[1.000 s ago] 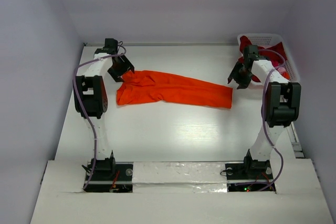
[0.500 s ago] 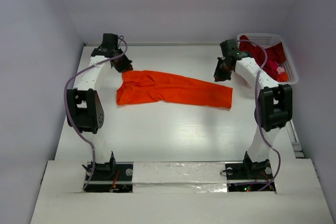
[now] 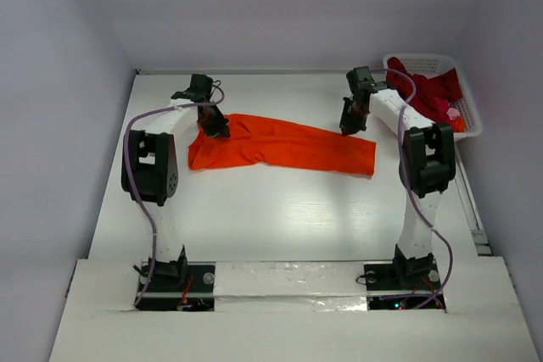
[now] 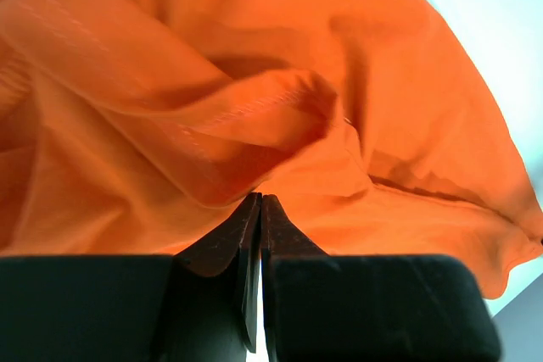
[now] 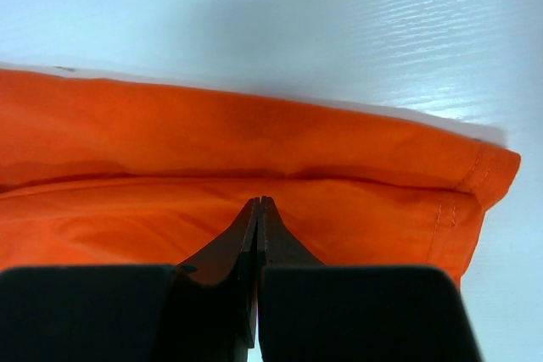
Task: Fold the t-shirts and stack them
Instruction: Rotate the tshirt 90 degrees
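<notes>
Orange-red t-shirt (image 3: 280, 146) lies as a long rumpled strip across the mid tabletop (image 3: 280, 218). It looks soft, light and limp and will likely sag, so it is best taken at hem corners. Left end effector (image 4: 259, 203) is at the far-left edge, fingers together, tips just above a bunched fold. Right end effector (image 5: 257, 203) is at the far-right edge, fingers together above the cloth near a crease. Neither pinches cloth. Far right, crimson t-shirts (image 3: 428, 91) sit in the white basket (image 3: 422, 59).
</notes>
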Action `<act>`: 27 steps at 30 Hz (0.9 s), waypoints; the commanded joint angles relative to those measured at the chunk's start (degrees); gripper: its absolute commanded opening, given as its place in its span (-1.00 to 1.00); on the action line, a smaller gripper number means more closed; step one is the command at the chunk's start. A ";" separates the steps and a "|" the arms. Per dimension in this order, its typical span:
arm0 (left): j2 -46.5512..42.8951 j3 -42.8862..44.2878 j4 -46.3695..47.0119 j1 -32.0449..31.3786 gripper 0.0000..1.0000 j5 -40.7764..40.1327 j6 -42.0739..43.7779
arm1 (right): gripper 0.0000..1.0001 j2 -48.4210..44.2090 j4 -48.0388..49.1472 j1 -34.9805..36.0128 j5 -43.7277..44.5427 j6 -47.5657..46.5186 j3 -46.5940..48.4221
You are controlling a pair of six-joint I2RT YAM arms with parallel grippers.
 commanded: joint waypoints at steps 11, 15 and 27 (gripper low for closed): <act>3.04 -0.79 1.31 -2.21 -1.00 -0.59 -0.66 | -1.00 -0.51 2.86 0.69 -0.95 0.14 -4.28; 4.89 -0.88 1.31 -2.21 -1.00 -1.03 -0.39 | -1.00 -1.91 4.36 1.83 -0.95 0.67 -7.80; 10.16 2.55 1.31 -1.69 -1.00 -1.91 0.92 | -1.00 -6.83 9.80 6.13 -3.93 3.31 -20.26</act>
